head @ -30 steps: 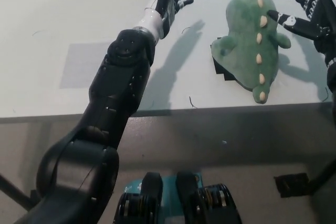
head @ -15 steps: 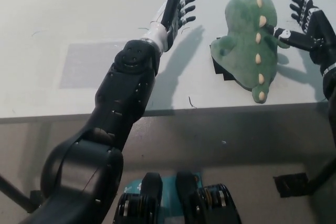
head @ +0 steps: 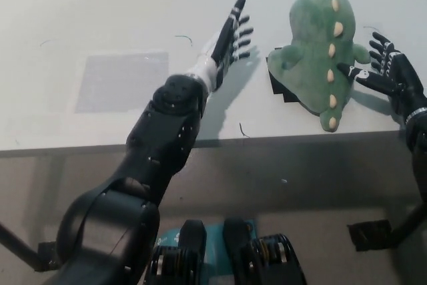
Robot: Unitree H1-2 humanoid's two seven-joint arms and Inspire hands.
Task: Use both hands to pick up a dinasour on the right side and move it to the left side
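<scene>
Both hands are flanking the toy; no lift has begun.

The table point(head: 80, 18) is offering wide bare room to the left, while its front edge is running just below the dinosaur point(head: 319, 51), which is lying on the right side. The left hand point(head: 230, 41) is hovering just beside it, fingers spread, holding nothing. The right hand point(head: 387, 71), fingers apart, is reaching its far flank. Grasp, lift and transfer are all remaining.

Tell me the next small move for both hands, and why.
Probably bring both open hands inward onto the green dinosaur: the left hand is apart from its left flank, and the right hand is beside its right flank, neither gripping yet.
</scene>
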